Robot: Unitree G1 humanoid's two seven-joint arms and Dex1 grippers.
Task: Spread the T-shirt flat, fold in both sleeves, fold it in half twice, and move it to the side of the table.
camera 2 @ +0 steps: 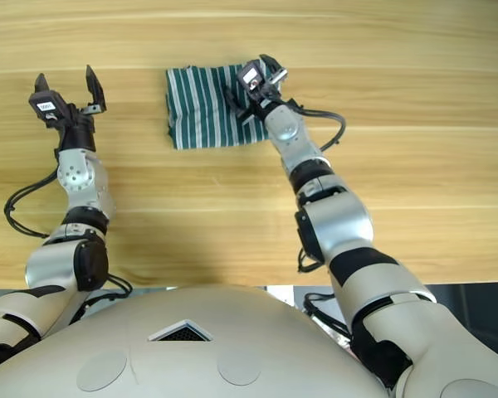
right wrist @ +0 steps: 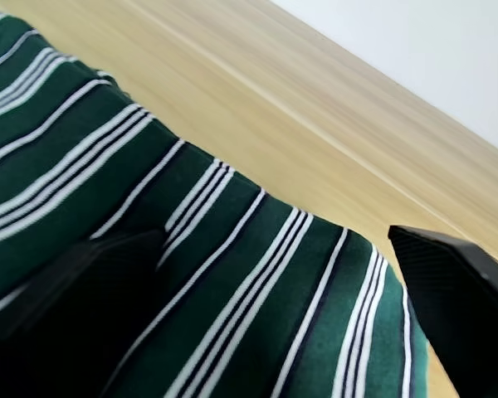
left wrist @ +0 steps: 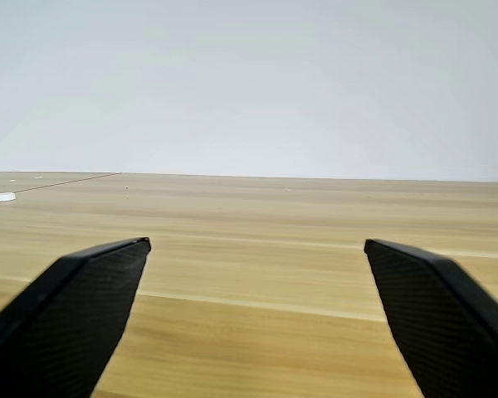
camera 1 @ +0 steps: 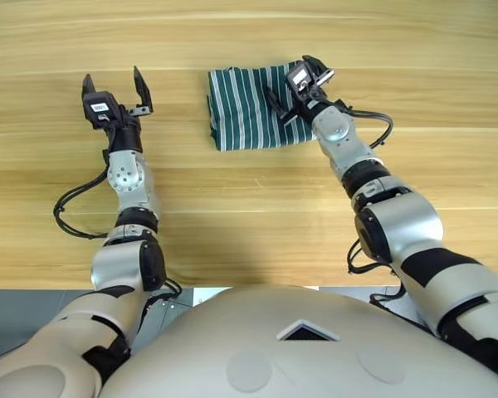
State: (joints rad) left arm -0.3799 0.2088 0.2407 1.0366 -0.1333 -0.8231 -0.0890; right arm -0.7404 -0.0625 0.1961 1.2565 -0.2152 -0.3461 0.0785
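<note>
A green T-shirt (camera 1: pixel 242 109) with white stripes lies folded into a small rectangle on the wooden table (camera 1: pixel 257 215), toward the far middle. My right gripper (camera 1: pixel 297 87) is over the shirt's right edge, open, one finger above the cloth and the other past its far right corner. In the right wrist view the striped T-shirt (right wrist: pixel 199 265) lies under and between the spread fingertips (right wrist: pixel 456 282). My left gripper (camera 1: pixel 113 81) stands open over bare wood well to the left of the shirt, with nothing between its fingers (left wrist: pixel 83 290).
Bare wood lies on every side of the shirt. The table's near edge (camera 1: pixel 249 287) runs just ahead of my torso. A small white object (left wrist: pixel 6 196) lies far off on the table in the left wrist view.
</note>
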